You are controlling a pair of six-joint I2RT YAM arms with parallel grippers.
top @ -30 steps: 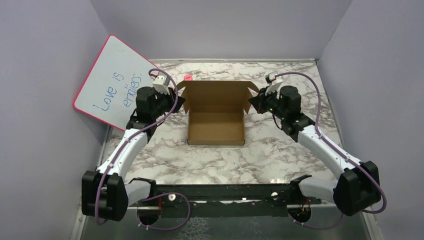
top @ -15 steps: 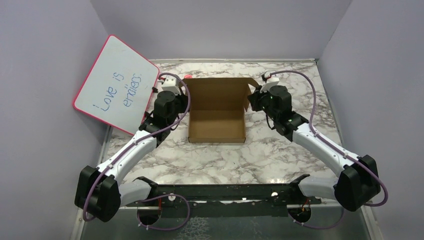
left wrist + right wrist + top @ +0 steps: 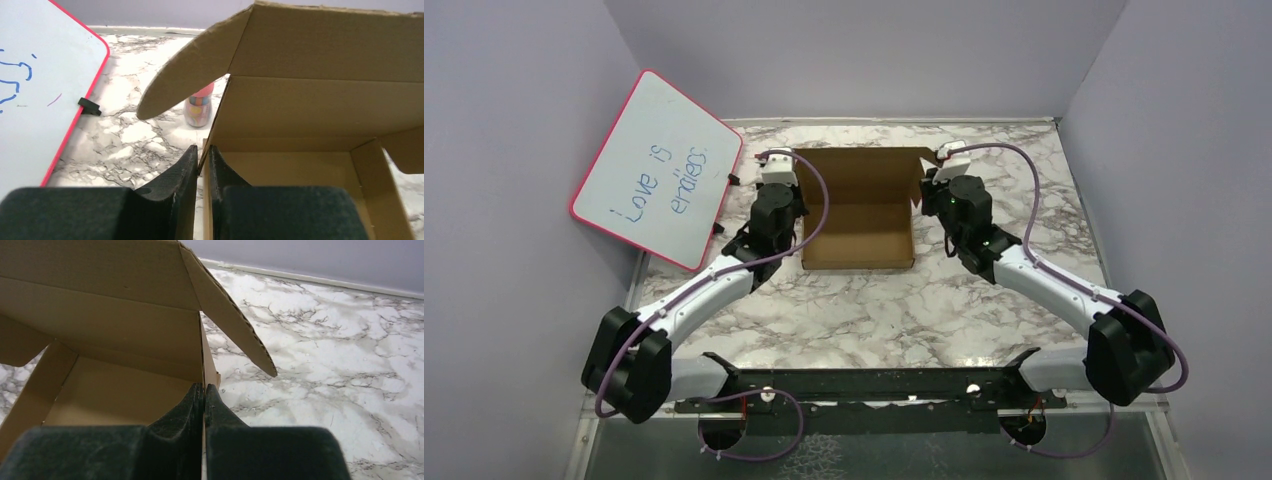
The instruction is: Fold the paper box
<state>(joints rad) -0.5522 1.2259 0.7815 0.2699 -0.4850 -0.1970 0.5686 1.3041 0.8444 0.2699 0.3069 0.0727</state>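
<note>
The paper box (image 3: 859, 225) is brown cardboard, open at mid-table, with its lid standing up at the back and ear flaps angled out. My left gripper (image 3: 801, 210) is shut on the box's left side wall; in the left wrist view the fingertips (image 3: 192, 152) straddle the wall's edge of the box (image 3: 310, 105). My right gripper (image 3: 918, 200) is shut on the right side wall; in the right wrist view the gripper (image 3: 204, 387) pinches the wall of the box (image 3: 115, 335). Both side walls stand upright.
A pink-framed whiteboard (image 3: 659, 170) leans on the left wall, also in the left wrist view (image 3: 35, 85). A small pink-capped bottle (image 3: 199, 107) stands behind the box's left corner. Purple walls enclose the marble table (image 3: 864, 310).
Both grippers have moved slightly toward the back, still at the box's side walls. The box has shifted toward the back with them.
</note>
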